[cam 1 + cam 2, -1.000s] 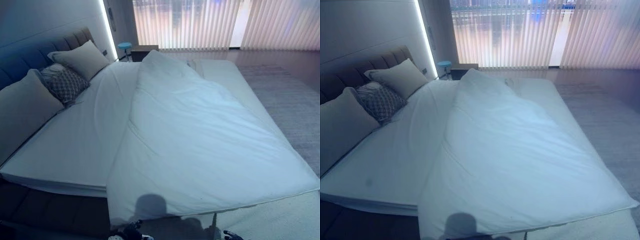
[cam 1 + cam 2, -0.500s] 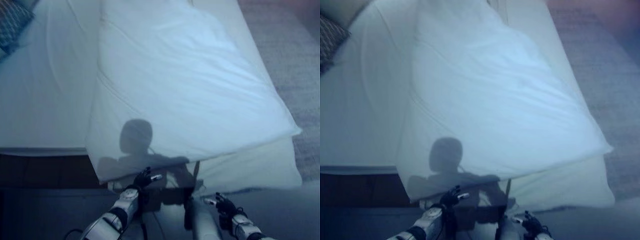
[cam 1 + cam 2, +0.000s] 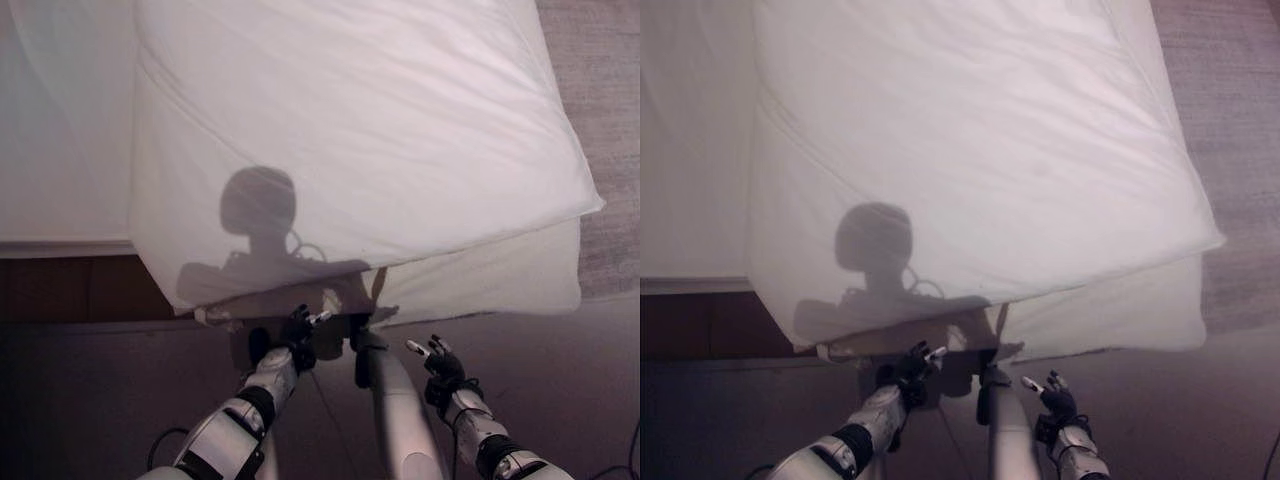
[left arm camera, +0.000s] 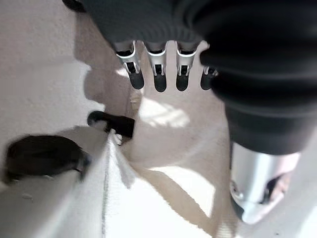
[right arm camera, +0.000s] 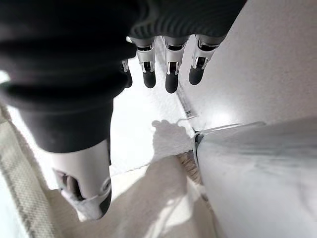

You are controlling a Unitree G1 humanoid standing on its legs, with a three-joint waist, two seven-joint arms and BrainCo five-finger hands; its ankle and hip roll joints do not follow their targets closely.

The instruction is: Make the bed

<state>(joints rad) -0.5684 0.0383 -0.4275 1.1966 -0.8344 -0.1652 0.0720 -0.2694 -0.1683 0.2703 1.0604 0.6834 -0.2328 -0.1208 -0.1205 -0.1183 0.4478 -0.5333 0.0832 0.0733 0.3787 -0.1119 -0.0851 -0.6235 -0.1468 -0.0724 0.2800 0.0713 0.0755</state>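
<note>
A white duvet (image 3: 350, 130) lies askew across the bed, its near hem hanging over the long side edge. A white sheet (image 3: 60, 150) is bare on the left part of the mattress. My left hand (image 3: 295, 335) is just below the hem's shadowed middle, open, fingers (image 4: 158, 77) straight and holding nothing. My right hand (image 3: 440, 362) is lower and to the right, apart from the bedding. It is open too, with its fingers (image 5: 168, 74) spread over the floor beside the bed's corner.
The dark bed frame (image 3: 80, 290) shows under the mattress at the left. The mattress side (image 3: 500, 285) is bare below the duvet's right corner. A grey rug (image 3: 600, 100) runs along the bed's right side, and dark floor (image 3: 100, 400) lies in front.
The camera has tilted down from the whole bed to its near side edge. Both hands have come up into view and now sit closer to the duvet's hem.
</note>
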